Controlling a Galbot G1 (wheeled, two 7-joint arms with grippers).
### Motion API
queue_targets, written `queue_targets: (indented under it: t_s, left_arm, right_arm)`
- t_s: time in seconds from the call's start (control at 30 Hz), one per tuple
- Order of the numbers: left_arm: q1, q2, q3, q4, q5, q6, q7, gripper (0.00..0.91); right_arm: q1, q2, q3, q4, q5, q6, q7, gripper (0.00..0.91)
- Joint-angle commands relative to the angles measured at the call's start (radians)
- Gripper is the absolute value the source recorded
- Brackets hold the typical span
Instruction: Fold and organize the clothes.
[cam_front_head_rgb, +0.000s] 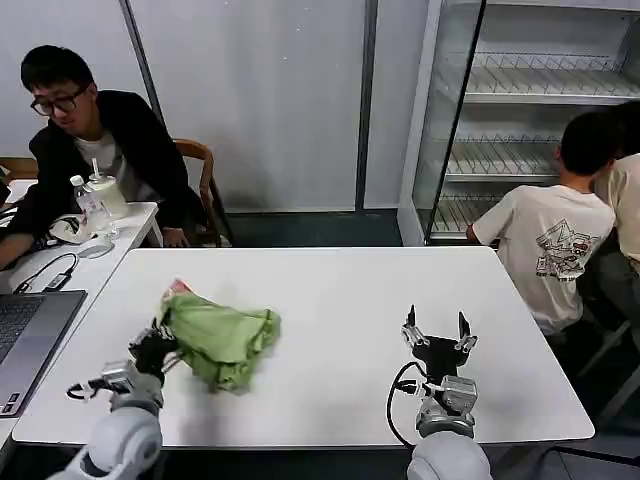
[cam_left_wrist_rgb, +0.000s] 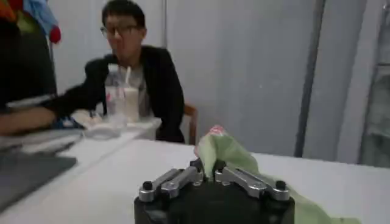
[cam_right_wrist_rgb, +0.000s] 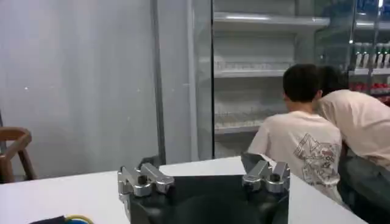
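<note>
T-shirt (cam_front_head_rgb: 220, 340) held up over the table (cam_front_head_rgb: 340, 300); your left gripper (cam_front_head_rgb: 155, 348) pinches its edge, right gripper (cam_front_head_rgb: 437, 335) spread wide, well right of it.

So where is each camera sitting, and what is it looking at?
Head view: up on the robot's head, looking down at the white table; shows left gripper and right gripper.
Left wrist view: on the left arm, looking over the left gripper, shut on the green T-shirt.
Right wrist view: on the right arm, looking over the open right gripper toward shelves.
Shared: head and left wrist views show the T-shirt.
</note>
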Motion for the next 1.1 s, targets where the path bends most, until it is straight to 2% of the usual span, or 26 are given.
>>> queue_targets:
  t_s: [0.03, 0.23, 0.37, 0.47, 0.63, 0.67, 0.8, 0.97, 1.07, 1.1]
  left_arm:
    - [-0.185, 0.196, -0.020, 0.147, 0.020, -0.031, 0.027, 0.020]
    - [-0.221, 0.300, -0.004, 0.117, 0.020, -0.038, 0.048, 0.020]
    - [-0.187, 0.306, -0.011, 0.049, 0.020, -0.032, 0.046, 0.020]
    - [-0.145, 0.247, -0.002, -0.026, 0.034, -0.026, 0.042, 0.020]
    - [-0.089, 0.094, 0.086, -0.098, 0.087, -0.032, 0.041, 0.020]
    - [-0.083, 0.035, 0.122, -0.096, 0.124, -0.040, 0.046, 0.020]
    - [-0.066, -0.082, 0.233, -0.071, 0.219, -0.082, 0.056, 0.020]
    - [-0.071, -0.282, 0.374, 0.061, 0.298, -0.125, 0.068, 0.020]
    - [-0.094, -0.391, 0.420, 0.122, 0.305, -0.134, 0.072, 0.020]
    - [-0.100, -0.407, 0.431, 0.127, 0.307, -0.134, 0.074, 0.020]
  right_arm:
    - [-0.005, 0.002, 0.001, -0.002, 0.000, 0.009, -0.002, 0.907]
    - [-0.017, 0.005, 0.003, -0.003, 0.000, 0.018, -0.003, 0.907]
    - [-0.021, 0.006, 0.005, -0.006, 0.000, 0.022, -0.005, 0.907]
    - [-0.019, 0.011, 0.002, -0.011, -0.003, 0.023, -0.004, 0.907]
    - [-0.015, 0.015, -0.004, -0.006, -0.008, 0.018, -0.002, 0.907]
    - [-0.015, 0.013, -0.003, -0.004, -0.008, 0.018, -0.002, 0.907]
    - [-0.019, 0.012, -0.001, 0.005, -0.012, 0.015, -0.001, 0.907]
    - [-0.028, 0.014, -0.001, 0.007, -0.017, 0.015, 0.001, 0.907]
    - [-0.035, 0.016, -0.002, 0.008, -0.020, 0.016, 0.000, 0.907]
    - [-0.035, 0.016, -0.001, 0.006, -0.021, 0.017, 0.000, 0.907]
